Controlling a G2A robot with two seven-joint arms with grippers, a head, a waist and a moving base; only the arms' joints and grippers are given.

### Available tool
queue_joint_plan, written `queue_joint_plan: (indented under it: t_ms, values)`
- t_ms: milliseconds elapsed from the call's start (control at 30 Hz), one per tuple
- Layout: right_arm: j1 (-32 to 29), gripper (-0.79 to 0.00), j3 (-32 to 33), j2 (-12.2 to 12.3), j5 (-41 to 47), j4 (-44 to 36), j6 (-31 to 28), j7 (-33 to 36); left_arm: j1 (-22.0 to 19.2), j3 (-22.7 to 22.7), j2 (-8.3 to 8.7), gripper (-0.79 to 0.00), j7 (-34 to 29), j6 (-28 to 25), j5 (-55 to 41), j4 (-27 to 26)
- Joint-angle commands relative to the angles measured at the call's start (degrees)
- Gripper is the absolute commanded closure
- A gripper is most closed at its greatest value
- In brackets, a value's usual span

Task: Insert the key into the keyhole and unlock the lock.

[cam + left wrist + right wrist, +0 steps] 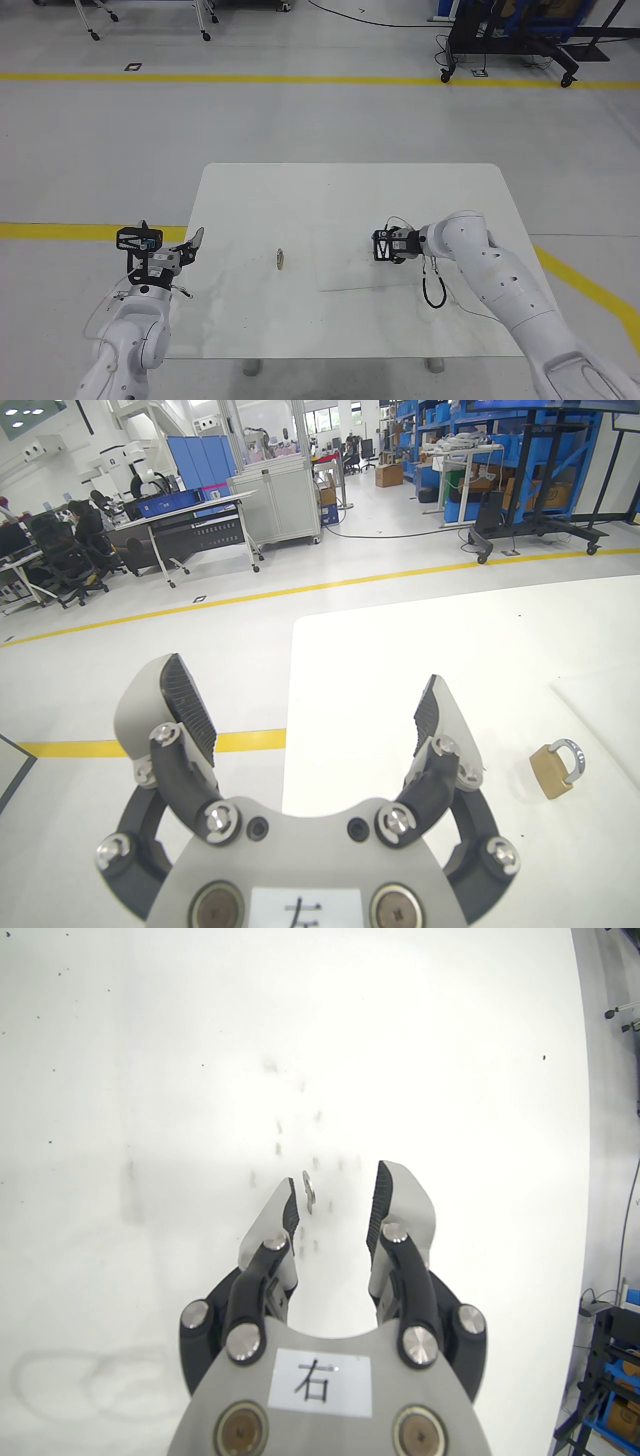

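Your white table (350, 200) carries both of the task's things, and neither is in a grip yet, so the step in hand looks like the pick-up of the key.

The left gripper (302, 672) sits at the table's left edge with its jaws spread wide and nothing between them. The right gripper (336, 1173) is low over the right half of the table, its jaws parted to a middling gap and also empty.

The lock (550, 772) is a brass padlock with a silver shackle. It lies on its side in the left part of the table, between the two grippers and well apart from both.

The key (309, 1190) is small and grey. It lies on the table just at the right gripper's fingertips, inside the gap but much closer to one pad than the other; you cannot tell whether it touches that pad.

For the next move, I judge that you want the key centred before the jaws close — it is thin and flat on the surface, so an off-centre pinch may push it aside. The lock will then need holding steady, and the left gripper is free for that.
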Motion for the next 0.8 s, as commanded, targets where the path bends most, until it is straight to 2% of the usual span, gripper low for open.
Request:
queue_joint_plan:
  t_ms: [0, 100, 500, 767]
  values:
    - [0.67, -0.209, -1.09, 0.26, -0.31, 0.85, 0.0, -1.16, 0.0, 0.0, 0.0, -0.785, 0.0, 0.0, 0.0, 0.0]
    - [1.72, 0.0, -3.15, 0.68, -0.51, 1.92, 0.0, -3.37, 0.0, 0.0, 0.0, -0.785, 0.0, 0.0, 0.0, 0.0]
    - [4.26, 0.0, -7.6, 3.58, -1.38, 3.02, 0.0, -13.81, 0.0, 0.0, 0.0, -0.785, 0.0, 0.0, 0.0, 0.0]
    - [3.82, 0.0, -7.1, 4.25, -1.89, 2.2, 0.26, -14.51, 0.0, 0.0, 0.0, -0.785, 0.0, 0.0, 0.0, 0.0]
